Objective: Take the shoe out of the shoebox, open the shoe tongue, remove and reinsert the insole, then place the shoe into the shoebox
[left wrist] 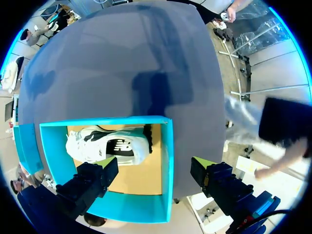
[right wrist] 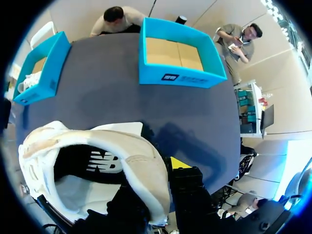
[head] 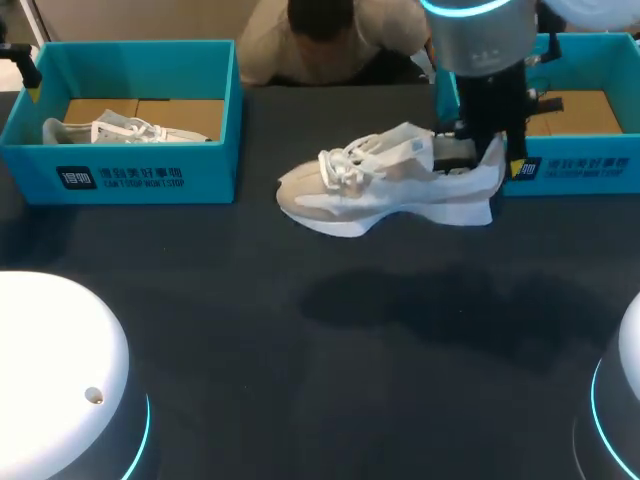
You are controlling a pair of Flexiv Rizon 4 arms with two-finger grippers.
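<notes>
The right fingers (right wrist: 178, 164) clamped the shoe (head: 385, 185) by its heel above the tabletop (head: 300, 350); the left fingers (left wrist: 105, 170) stood apart over a box (left wrist: 168, 146) holding a second shoe (left wrist: 107, 146).

Dark print on left shoebox (head: 120, 178) front, same on right shoebox (head: 575, 168), logo on shoe (right wrist: 100, 163)

At the head view's upper right you are seeing the right arm (head: 478, 40) showing a silver-grey cylinder ringed in cyan above black hardware. Cyan-edged white domes (head: 55, 370) are filling the lower corners; the left gripper (left wrist: 152, 165) is showing black, yellow-tipped fingers (left wrist: 87, 185).
</notes>
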